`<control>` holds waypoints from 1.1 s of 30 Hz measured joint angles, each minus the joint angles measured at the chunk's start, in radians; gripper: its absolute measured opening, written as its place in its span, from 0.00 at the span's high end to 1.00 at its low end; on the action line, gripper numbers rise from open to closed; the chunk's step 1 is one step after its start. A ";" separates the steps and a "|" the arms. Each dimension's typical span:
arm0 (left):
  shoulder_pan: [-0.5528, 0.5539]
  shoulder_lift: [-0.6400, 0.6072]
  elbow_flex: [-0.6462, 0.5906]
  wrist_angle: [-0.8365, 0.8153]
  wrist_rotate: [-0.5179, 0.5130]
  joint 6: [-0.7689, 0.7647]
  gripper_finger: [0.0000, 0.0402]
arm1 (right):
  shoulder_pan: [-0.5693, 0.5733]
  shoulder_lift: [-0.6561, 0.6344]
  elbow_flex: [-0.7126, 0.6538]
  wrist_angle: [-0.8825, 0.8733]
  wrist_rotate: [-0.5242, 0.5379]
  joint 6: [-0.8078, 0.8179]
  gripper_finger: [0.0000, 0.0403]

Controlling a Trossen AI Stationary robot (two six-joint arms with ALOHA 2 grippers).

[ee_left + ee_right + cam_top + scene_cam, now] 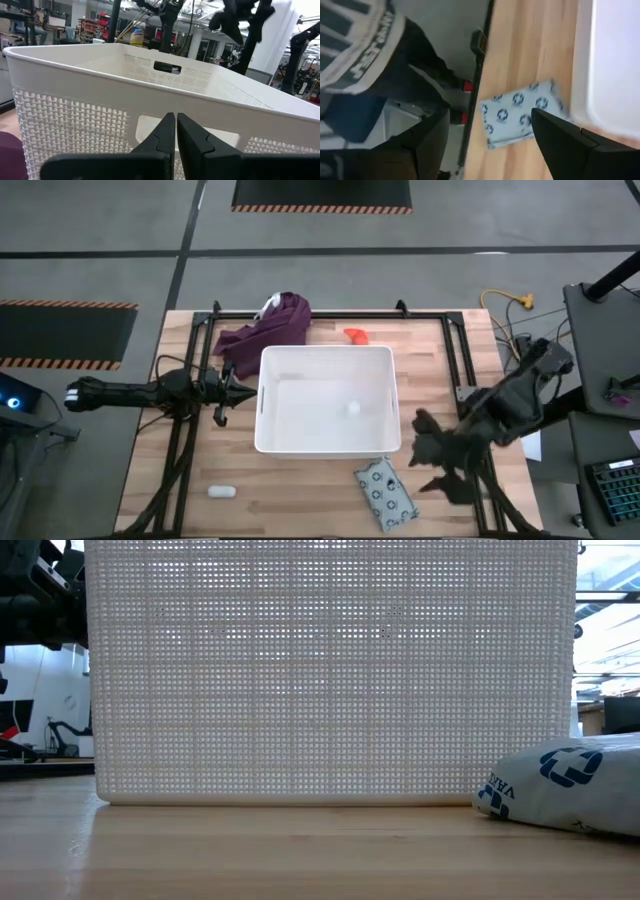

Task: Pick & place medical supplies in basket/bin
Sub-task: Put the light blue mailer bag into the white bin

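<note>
The white tub (270, 370) stands mid-table, and its mesh wall (330, 670) fills the low view. The tiny white bottle (352, 408) lies on the tub's floor. The grey-green dotted packet (385, 493) lies flat near the tub's near right corner (520, 117) (570, 785). The white oblong piece (221, 491) lies near the table's near left corner. The orange tube (356, 335) lies beyond the tub's far wall. My left gripper (247, 391) is shut, level, pointing at the tub's left wall (176, 117). My right gripper (432, 455) hangs open above the packet (490, 115), holding nothing. My left gripper's shut fingertips (170, 120) stand right at the tub's left wall, just under its rim (150, 95). I cannot tell whether they touch it.
A purple cloth (270, 328) lies heaped at the tub's far left corner. Black frame rails (455, 360) run along the table's sides. Bare wood (300, 490) lies between the oblong piece and the packet. A person's leg and shoe (420, 65) show past the table's edge.
</note>
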 joint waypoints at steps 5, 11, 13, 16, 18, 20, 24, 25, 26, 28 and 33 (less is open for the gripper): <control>0.000 0.000 0.000 0.000 0.000 0.000 1.00 | 0.054 0.090 -0.003 -0.053 0.034 0.290 0.38; 0.000 0.000 0.000 0.000 0.000 0.000 1.00 | 0.078 0.227 -0.019 -0.110 0.037 0.554 0.41; 0.000 0.000 0.000 0.000 0.000 0.000 1.00 | 0.077 0.268 -0.029 -0.136 0.039 0.620 0.42; 0.000 0.000 0.000 0.000 0.000 0.000 1.00 | 0.076 0.316 -0.061 -0.146 0.041 0.656 0.41; 0.000 0.000 0.000 0.000 0.000 0.000 1.00 | 0.076 0.339 -0.089 -0.142 0.045 0.657 0.41; 0.000 0.000 0.000 0.000 0.000 0.000 1.00 | 0.071 0.355 -0.128 -0.135 0.049 0.676 0.40; 0.000 0.000 0.000 0.000 0.000 0.000 1.00 | 0.062 0.369 -0.222 -0.081 0.072 0.744 0.40; 0.000 0.000 0.000 0.000 0.000 0.000 1.00 | 0.062 0.369 -0.248 -0.055 0.071 0.769 0.40; 0.000 0.000 0.000 0.000 0.000 0.000 1.00 | 0.062 0.366 -0.275 -0.019 0.072 0.790 0.40; 0.000 0.000 0.000 0.000 0.000 0.000 1.00 | 0.063 0.350 -0.320 0.064 0.075 0.818 0.41; 0.000 0.000 0.000 0.000 -0.001 0.000 1.00 | 0.063 0.328 -0.377 0.184 0.094 0.847 0.41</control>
